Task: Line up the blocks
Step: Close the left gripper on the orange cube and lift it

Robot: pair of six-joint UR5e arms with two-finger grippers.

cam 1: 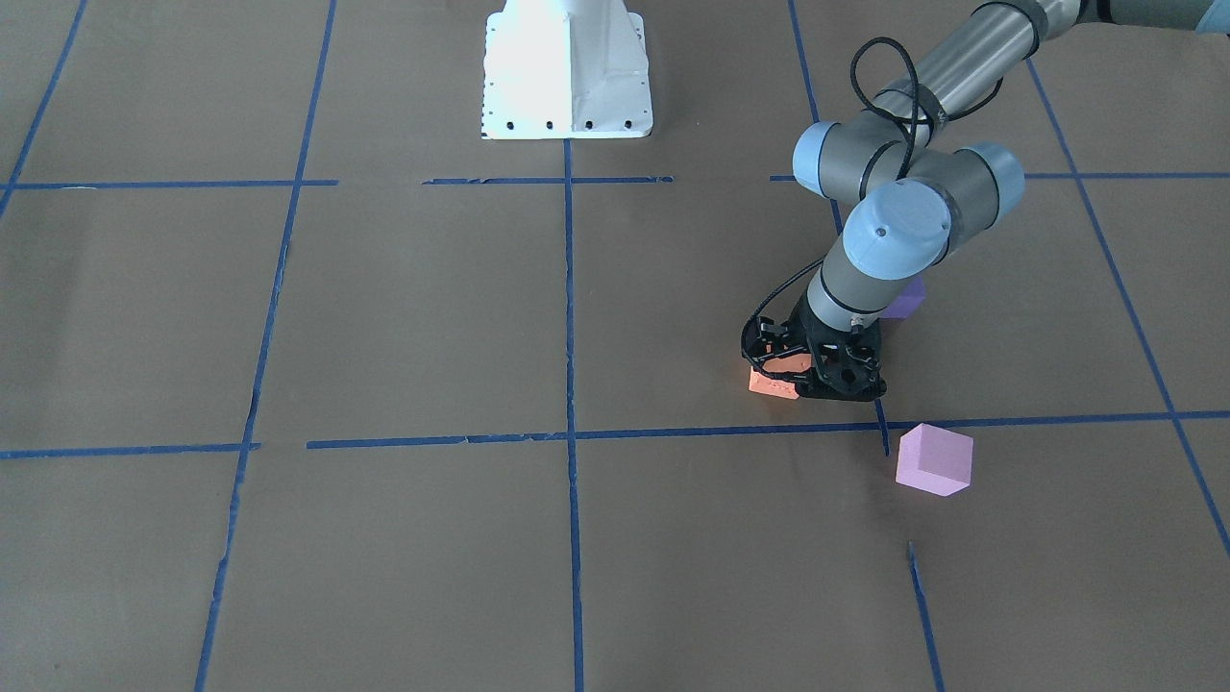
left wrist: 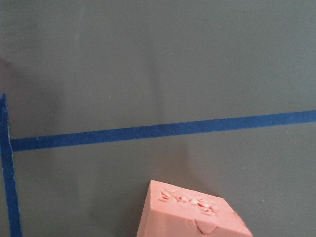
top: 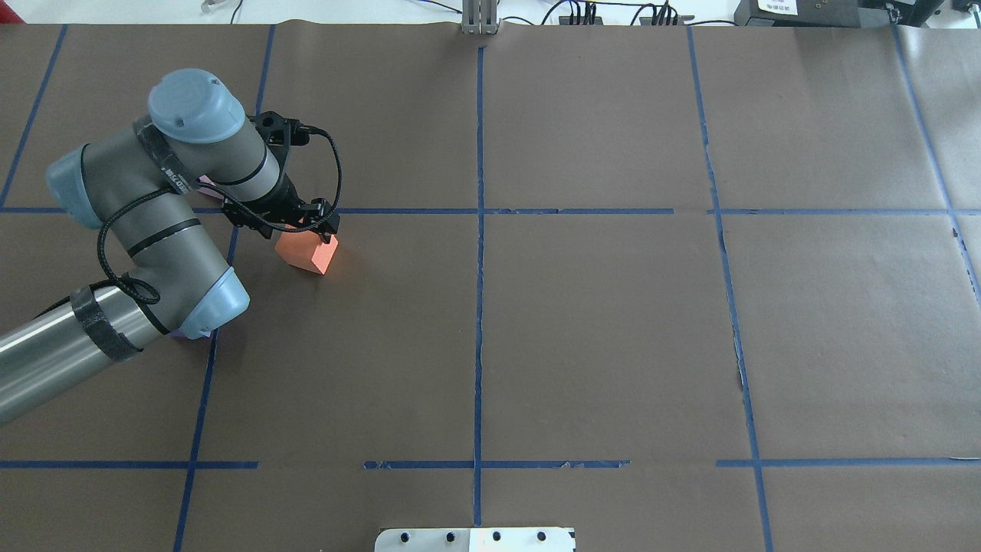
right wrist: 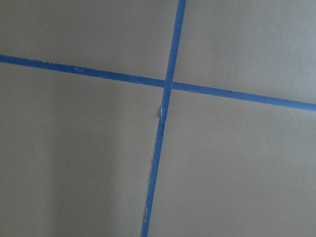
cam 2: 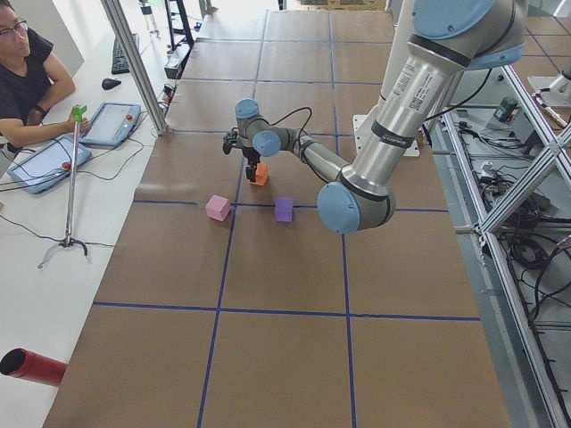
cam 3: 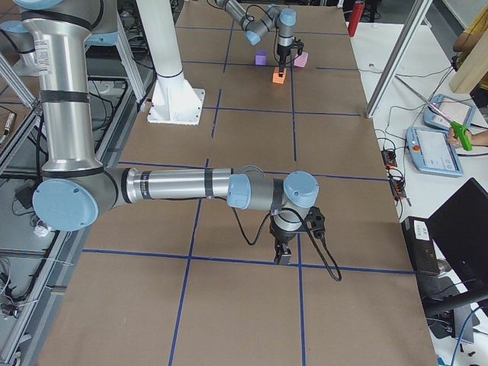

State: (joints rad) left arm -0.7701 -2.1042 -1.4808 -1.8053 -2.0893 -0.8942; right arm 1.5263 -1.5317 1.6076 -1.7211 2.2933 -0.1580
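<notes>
We are reaching our left arm forward on our left side, folding it over at the left wrist so that our left gripper is pointing almost straight down, low and slightly tilted. We are not seeing clearly how far apart its jaws are standing. We are holding our right arm stretched out level on our right side, bending the right wrist down so that our right gripper is hanging vertically, and its jaws are showing too small to judge.
</notes>
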